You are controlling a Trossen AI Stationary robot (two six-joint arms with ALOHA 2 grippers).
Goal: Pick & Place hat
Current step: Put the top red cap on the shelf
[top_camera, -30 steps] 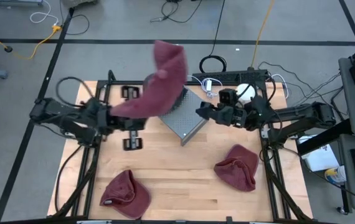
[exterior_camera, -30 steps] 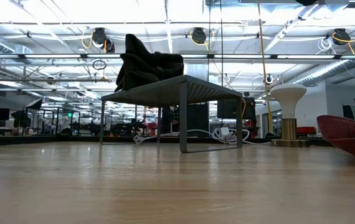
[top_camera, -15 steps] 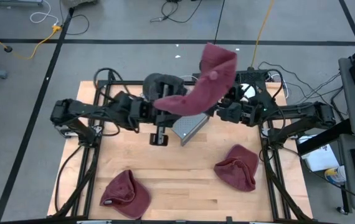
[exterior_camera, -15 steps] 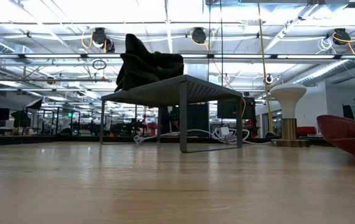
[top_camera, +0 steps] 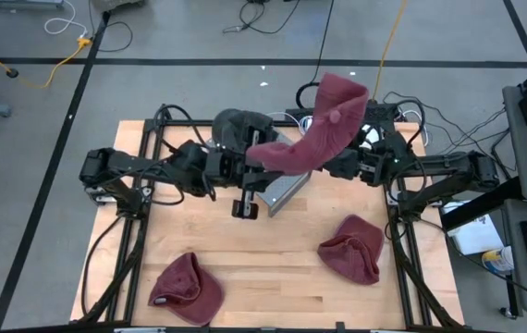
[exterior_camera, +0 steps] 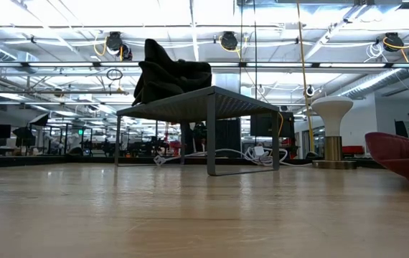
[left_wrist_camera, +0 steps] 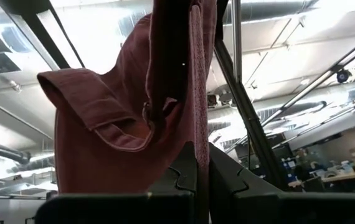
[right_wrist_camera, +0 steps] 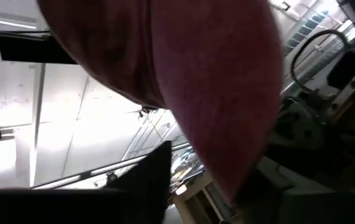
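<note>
A maroon hat point(top_camera: 324, 125) hangs high over the table's far middle, held up by my left gripper point(top_camera: 252, 159), which is shut on it and reaches across from the left. My right gripper point(top_camera: 339, 165) sits just under the hat's right part; in the right wrist view the hat point(right_wrist_camera: 215, 93) fills the space ahead of it. A black hat point(top_camera: 240, 125) lies on top of the grey wire rack point(exterior_camera: 204, 100). Two more maroon hats point(top_camera: 187, 289) point(top_camera: 351, 248) lie on the table's near part. My left gripper pinches a fold of the hat's cloth point(left_wrist_camera: 196, 134) between its two fingers point(left_wrist_camera: 184, 171). The fingers slant upward toward the table's right. The hat stands up above them, lifted clear of the rack and the table, and droops over to one side.
The rack point(top_camera: 282, 190) stands below both grippers at the table's middle. A white mushroom-shaped stand point(exterior_camera: 331, 115) is at the far right, with cables behind it. The wooden table's near middle point(top_camera: 263, 268) lies between the two resting hats.
My left gripper has carried the maroon hat toward the table's right edge, from left of the rack to above it and over my right gripper. It slowed in the last half second. The hat has stayed lifted, and the black hat on the rack now shows.
</note>
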